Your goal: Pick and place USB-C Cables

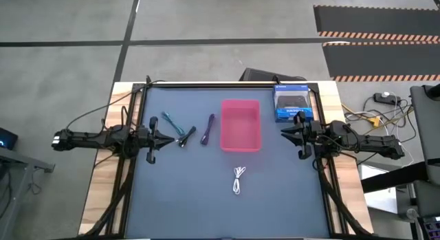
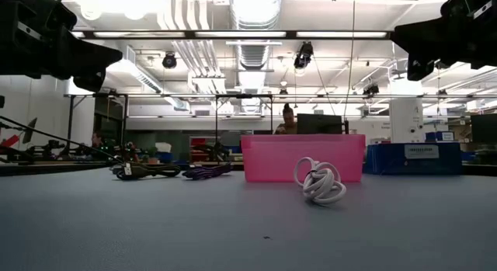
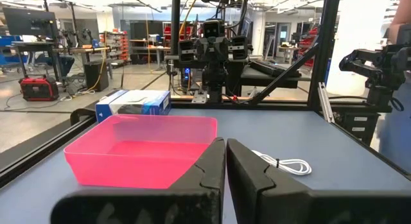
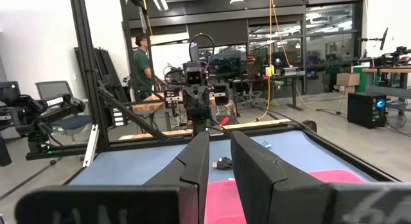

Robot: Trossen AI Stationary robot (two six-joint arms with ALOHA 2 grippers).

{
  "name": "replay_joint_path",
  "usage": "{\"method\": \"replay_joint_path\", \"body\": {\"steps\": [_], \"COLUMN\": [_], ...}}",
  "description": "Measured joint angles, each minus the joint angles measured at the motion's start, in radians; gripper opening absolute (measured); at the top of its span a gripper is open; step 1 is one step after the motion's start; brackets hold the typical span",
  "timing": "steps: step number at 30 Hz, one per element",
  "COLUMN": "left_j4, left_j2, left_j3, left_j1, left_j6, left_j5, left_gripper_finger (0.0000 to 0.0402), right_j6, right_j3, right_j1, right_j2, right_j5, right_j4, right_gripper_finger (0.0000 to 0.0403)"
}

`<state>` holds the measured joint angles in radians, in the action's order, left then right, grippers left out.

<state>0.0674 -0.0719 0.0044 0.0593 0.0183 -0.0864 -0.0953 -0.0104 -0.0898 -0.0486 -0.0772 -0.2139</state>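
The pink tray (image 1: 240, 124) stands at the table's middle, toward the far side. To its left lie the purple cable (image 1: 208, 130), the black cable (image 1: 185, 137) and the teal cable (image 1: 170, 121). The white cable (image 1: 238, 179) lies coiled on the mat on the tray's near side, and it also shows in the low view (image 2: 318, 180). My left gripper (image 1: 173, 138) hovers shut at the left edge, its tips above the black cable's left end. My right gripper (image 1: 282, 135) hovers at the right edge, pointing at the tray, with a narrow gap between its fingers (image 4: 219, 137) and nothing in it.
A blue box (image 1: 291, 102) sits at the table's far right corner, beside the tray. A black frame (image 1: 227, 84) runs round the mat. Bare mat stretches across the near half around the white cable. A person stands in the room beyond the table.
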Motion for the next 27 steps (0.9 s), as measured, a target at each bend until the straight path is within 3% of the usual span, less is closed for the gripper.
{"method": "replay_joint_path", "body": {"steps": [27], "left_j4": [0.0], "left_j2": [0.0], "left_j3": [0.0], "left_j1": [0.0], "left_j6": [0.0], "left_j5": [0.0], "left_gripper_finger": [0.0], "right_j6": [0.001], "right_j3": [0.0], "right_j1": [0.0], "right_j2": [0.0], "right_j5": [0.0], "right_j4": [-0.013], "right_gripper_finger": [0.0057]}}
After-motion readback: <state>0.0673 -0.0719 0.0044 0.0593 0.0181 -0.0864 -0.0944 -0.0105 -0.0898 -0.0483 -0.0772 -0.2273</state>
